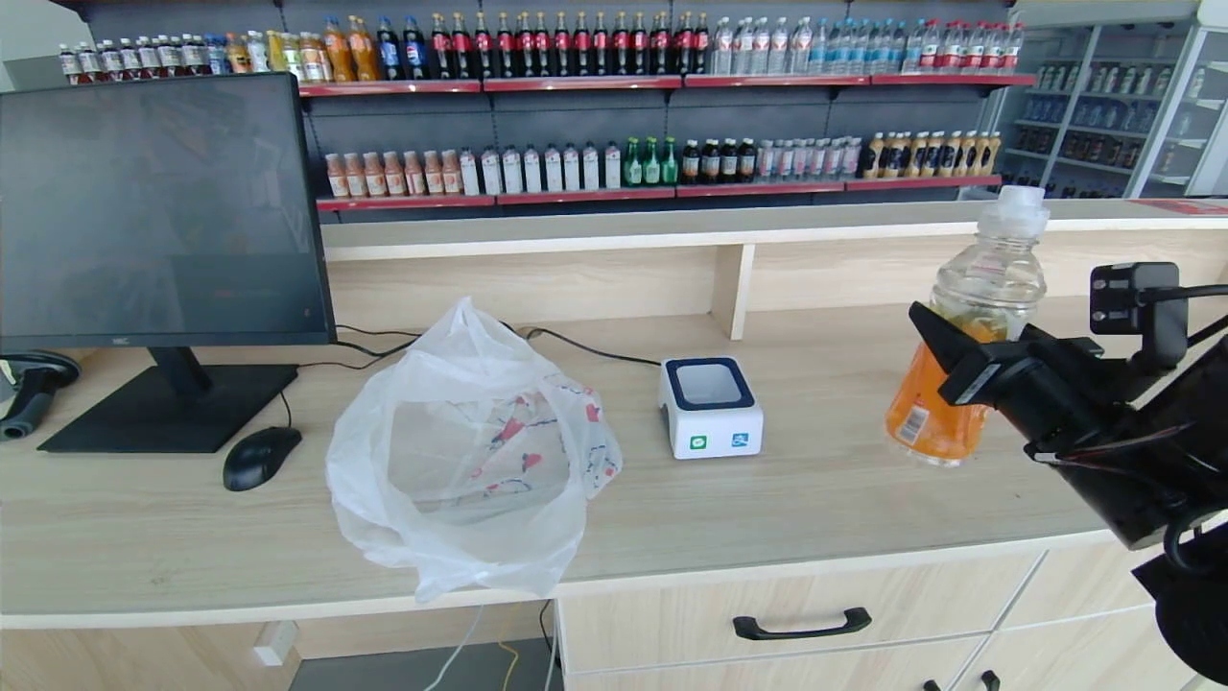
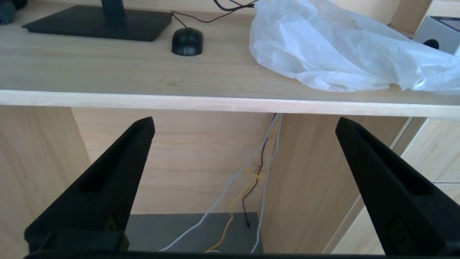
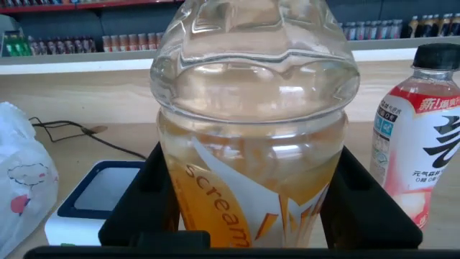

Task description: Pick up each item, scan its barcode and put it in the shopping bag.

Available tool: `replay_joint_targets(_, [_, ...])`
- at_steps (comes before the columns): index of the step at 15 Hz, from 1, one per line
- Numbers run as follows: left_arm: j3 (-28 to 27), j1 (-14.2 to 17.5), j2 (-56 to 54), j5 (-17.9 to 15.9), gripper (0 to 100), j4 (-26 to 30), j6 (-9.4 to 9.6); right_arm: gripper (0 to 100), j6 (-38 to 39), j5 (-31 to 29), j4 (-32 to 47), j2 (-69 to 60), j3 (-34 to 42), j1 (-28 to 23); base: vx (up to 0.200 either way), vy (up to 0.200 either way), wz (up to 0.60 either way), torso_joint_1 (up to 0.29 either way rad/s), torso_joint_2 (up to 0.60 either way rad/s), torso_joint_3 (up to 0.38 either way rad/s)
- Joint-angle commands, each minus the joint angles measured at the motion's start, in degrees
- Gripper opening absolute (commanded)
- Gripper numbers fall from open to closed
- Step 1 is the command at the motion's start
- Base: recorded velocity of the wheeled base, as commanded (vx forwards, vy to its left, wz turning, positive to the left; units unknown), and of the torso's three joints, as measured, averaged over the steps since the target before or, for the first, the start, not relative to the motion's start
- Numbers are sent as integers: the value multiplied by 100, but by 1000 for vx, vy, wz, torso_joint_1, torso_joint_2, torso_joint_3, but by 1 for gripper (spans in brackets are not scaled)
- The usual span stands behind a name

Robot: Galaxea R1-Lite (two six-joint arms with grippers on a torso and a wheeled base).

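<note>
My right gripper point(image 1: 961, 351) is shut on an orange juice bottle point(image 1: 988, 278) with a white cap, at the counter's right side. The bottle leans slightly, and its base is close above the counter. In the right wrist view the bottle point(image 3: 251, 144) sits between the black fingers point(image 3: 136, 205). A white barcode scanner point(image 1: 710, 408) with a dark window stands mid-counter, left of the bottle. The clear plastic shopping bag point(image 1: 470, 461) lies open left of the scanner, at the front edge. My left gripper point(image 2: 248, 187) is held open in front of the counter edge point(image 2: 215, 97), with nothing in it.
A second bottle point(image 3: 420, 137), with a black cap and a pink-white label, stands beyond the held one. A monitor point(image 1: 153, 211), a mouse point(image 1: 261, 457) and a handheld scanner point(image 1: 29, 384) occupy the counter's left end. Cables run behind the bag. Drawers point(image 1: 801, 629) sit under the counter.
</note>
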State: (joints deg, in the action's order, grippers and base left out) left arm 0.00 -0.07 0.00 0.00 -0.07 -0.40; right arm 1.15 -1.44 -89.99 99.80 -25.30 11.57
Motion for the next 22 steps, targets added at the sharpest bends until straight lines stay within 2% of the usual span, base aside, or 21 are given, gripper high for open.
replay_joint_targets(1, [0, -1, 0, 0, 100, -1, 5, 0, 26, -6, -1, -409, 350, 82, 0, 0, 0, 0, 0, 0])
replay_joint_targets(7, [0, -1, 0, 0, 100, -1, -4, 0, 96, -6, -1, -857, 745, 258, 0, 0, 0, 0, 0, 0])
replay_joint_targets(11, [0, -1, 0, 0, 100, -1, 5, 0, 536, -6, -1, -1112, 789, 979, 0, 0, 0, 0, 0, 0])
replay_joint_targets(13, [0, -1, 0, 0, 100, -1, -4, 0, 1072, 12, -1, -1130, 807, 1251, 0, 0, 0, 0, 0, 0])
replay_joint_targets(16, [0, -1, 0, 0, 100, -1, -4, 0, 2311, 30, -1, -1024, 728, 1990, 0, 0, 0, 0, 0, 0])
replay_joint_targets(19, [0, -1, 0, 0, 100, -1, -4, 0, 3296, 109, -1, -1033, 657, 2394, 0, 0, 0, 0, 0, 0])
replay_joint_targets(22, [0, -1, 0, 0, 100, -1, -4, 0, 4298, 882, -1, -1077, 403, 2561, 0, 0, 0, 0, 0, 0])
